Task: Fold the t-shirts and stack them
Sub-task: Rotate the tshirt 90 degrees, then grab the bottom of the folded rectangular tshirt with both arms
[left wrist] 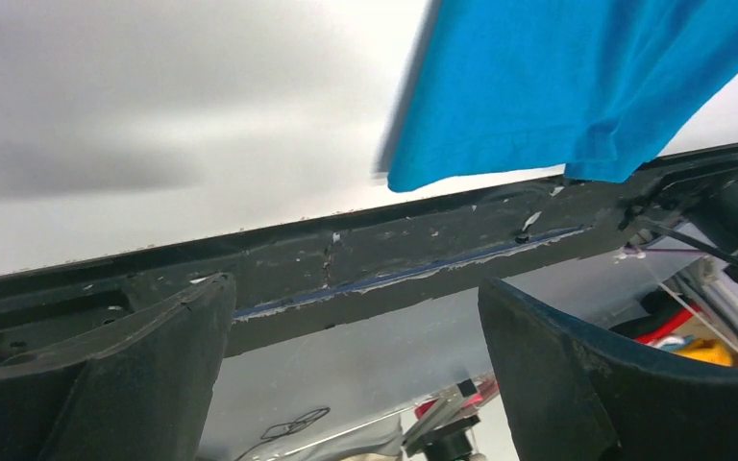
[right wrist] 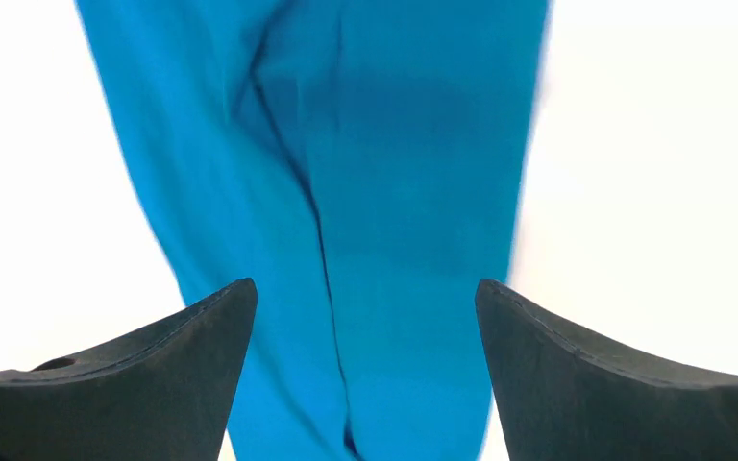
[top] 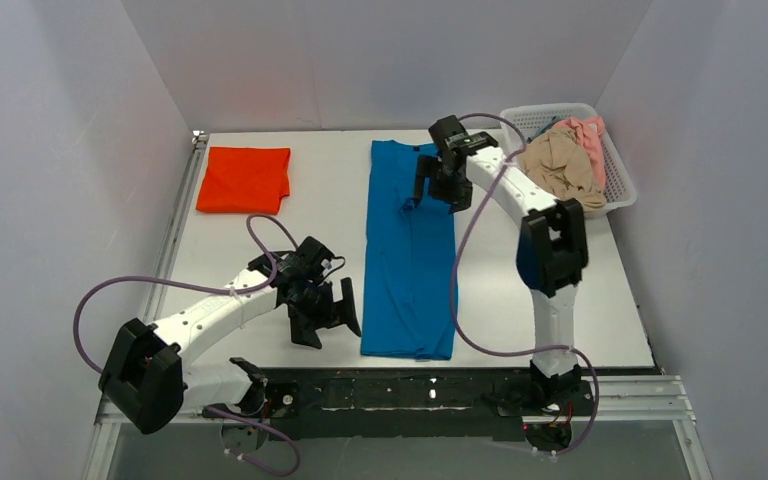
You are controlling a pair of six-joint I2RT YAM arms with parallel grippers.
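A bright blue t-shirt (top: 409, 260) lies as a long narrow strip down the middle of the table; it also shows in the left wrist view (left wrist: 577, 86) and the right wrist view (right wrist: 365, 211). A folded orange-red t-shirt (top: 245, 179) lies at the far left. Beige (top: 560, 165) and pink (top: 588, 135) t-shirts sit crumpled in the basket. My left gripper (top: 325, 312) is open and empty, left of the strip's near end. My right gripper (top: 438, 190) is open and empty, over the strip's far end.
A white mesh basket (top: 615, 180) stands at the far right corner. The black front rail (top: 410, 390) runs along the table's near edge and also shows in the left wrist view (left wrist: 365, 259). Grey walls enclose the table on three sides.
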